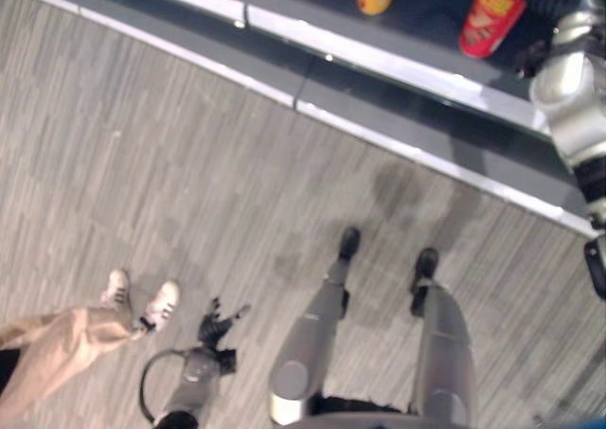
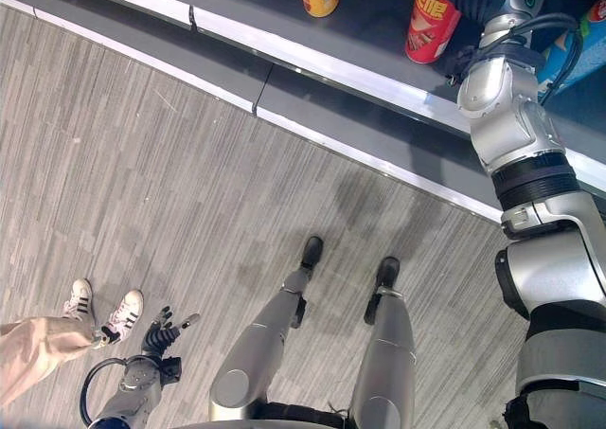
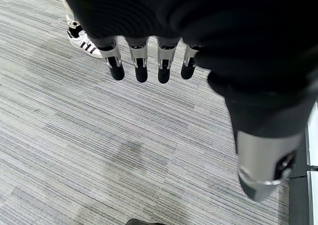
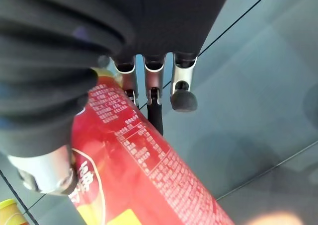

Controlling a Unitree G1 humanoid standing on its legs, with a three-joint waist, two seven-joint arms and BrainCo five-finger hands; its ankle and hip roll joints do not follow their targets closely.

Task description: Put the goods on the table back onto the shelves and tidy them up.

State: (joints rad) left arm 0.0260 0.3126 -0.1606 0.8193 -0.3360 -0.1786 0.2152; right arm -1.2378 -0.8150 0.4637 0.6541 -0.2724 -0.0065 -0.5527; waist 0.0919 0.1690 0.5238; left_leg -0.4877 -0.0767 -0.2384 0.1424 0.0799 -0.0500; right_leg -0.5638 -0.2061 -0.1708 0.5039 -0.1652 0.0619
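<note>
— Where is the red can (image 2: 432, 20)?
— On the grey shelf (image 2: 379, 31), behind its white edge; the right hand (image 4: 149, 81) curls around it.
— And the left hand (image 2: 161, 332)?
— Fingers straight, holding nothing, over open striped floor (image 1: 189, 164), near a person's shoes (image 2: 99, 308).

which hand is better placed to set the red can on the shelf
Right. The right robot hand is already curled round the red can over the shelf; the left robot hand hangs open above the floor.
</note>
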